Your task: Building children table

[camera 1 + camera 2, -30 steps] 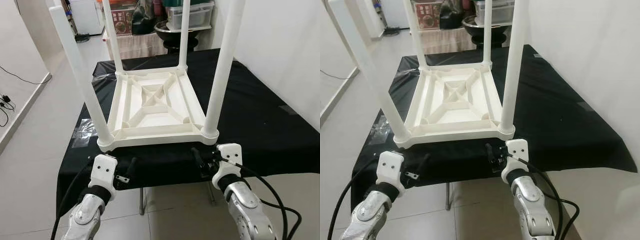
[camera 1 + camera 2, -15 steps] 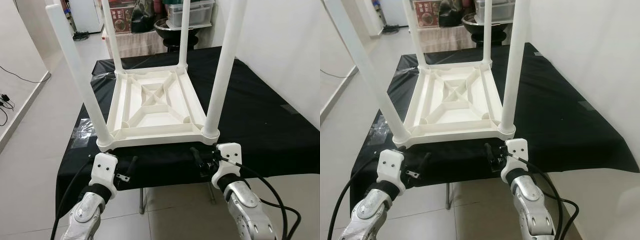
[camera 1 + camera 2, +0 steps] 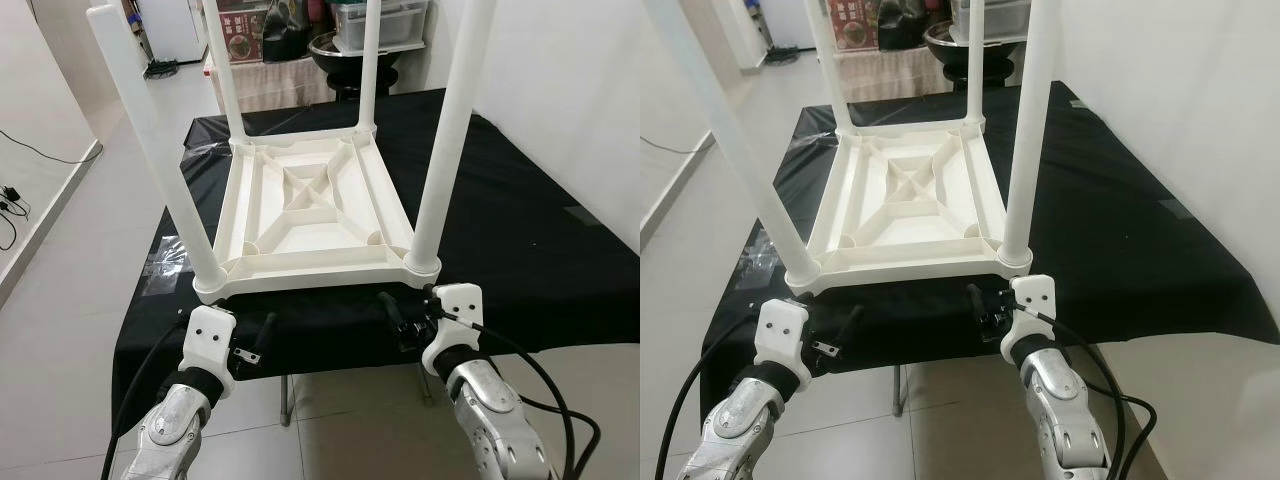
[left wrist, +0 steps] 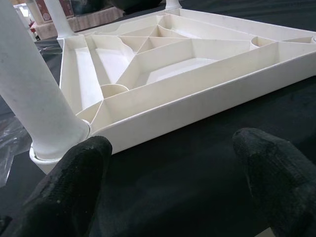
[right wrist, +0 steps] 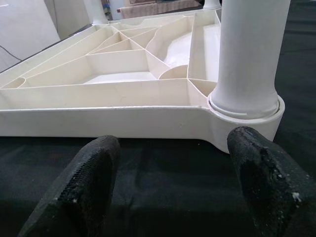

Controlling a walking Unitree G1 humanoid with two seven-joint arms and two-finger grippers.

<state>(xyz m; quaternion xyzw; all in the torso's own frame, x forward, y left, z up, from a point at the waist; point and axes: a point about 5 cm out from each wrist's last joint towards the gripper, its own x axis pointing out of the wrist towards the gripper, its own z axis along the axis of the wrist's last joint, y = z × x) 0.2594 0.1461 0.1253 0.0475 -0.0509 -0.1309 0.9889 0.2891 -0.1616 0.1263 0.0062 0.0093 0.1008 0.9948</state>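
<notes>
A white plastic children's table (image 3: 306,205) lies upside down on a black-covered table (image 3: 520,240), its ribbed underside facing up. Its white legs stand upright in the corner sockets, with the near left leg (image 3: 160,160) and near right leg (image 3: 445,140) closest to me. My left gripper (image 3: 256,342) hovers open at the black table's front edge, just short of the near left corner (image 4: 54,143). My right gripper (image 3: 400,322) is open too, just before the near right corner (image 5: 247,113). Neither gripper holds anything.
A crumpled clear plastic bag (image 3: 168,262) lies at the black table's left edge. Behind the table stand boxes, a dark bowl (image 3: 340,50) and a plastic bin. A white wall runs along the right. Tiled floor and a cable (image 3: 15,205) are on the left.
The view has shifted slightly downward. Both grippers stay open at the front edge in almost the same place.
</notes>
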